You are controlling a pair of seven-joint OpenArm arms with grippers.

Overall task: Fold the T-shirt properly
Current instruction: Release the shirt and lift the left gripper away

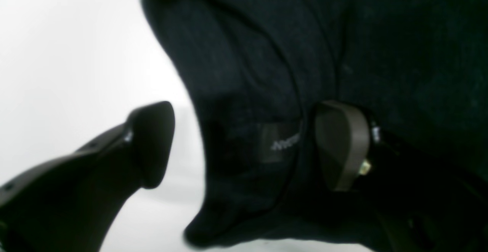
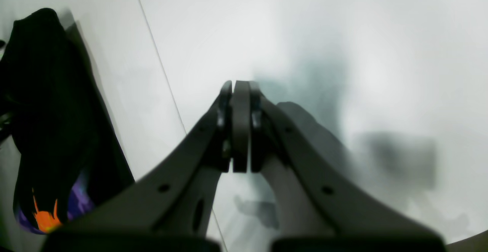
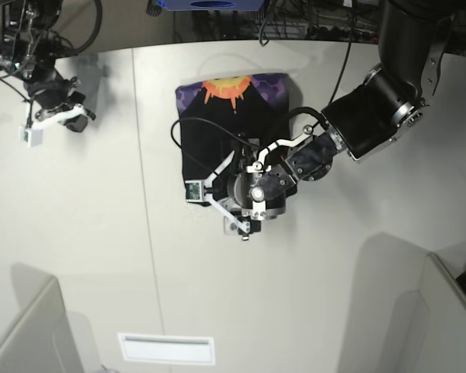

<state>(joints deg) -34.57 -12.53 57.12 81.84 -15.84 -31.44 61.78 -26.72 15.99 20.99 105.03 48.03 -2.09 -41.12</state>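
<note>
**Left arm at the shirt's near edge, right arm parked**

The T-shirt (image 3: 233,124) lies on the table (image 3: 334,295) near its far middle, already gathered into a compact, roughly rectangular bundle. The sunburst print shows along the far edge and black cloth covers the rest. Judging by that shape, the folding is well along, and the step in hand looks like a further fold or a tidy-up of the near edge.

The left gripper (image 3: 217,198) sits at the bundle's near edge with its jaws apart. In the left wrist view one finger (image 1: 341,145) is above the black cloth beside a small woven label (image 1: 280,143), while the other finger (image 1: 152,143) hangs over bare table. A rounded fold of cloth shows between them, not pinched.

The right gripper (image 2: 240,126) is well apart from the shirt, over bare table at the far corner, its jaws pressed together on nothing.

The next move likely calls for closing on that edge, catching all layers rather than only the top one, then carrying it over evenly so the bundle stays square. A loose layer could slip out and spoil the fold.
</note>
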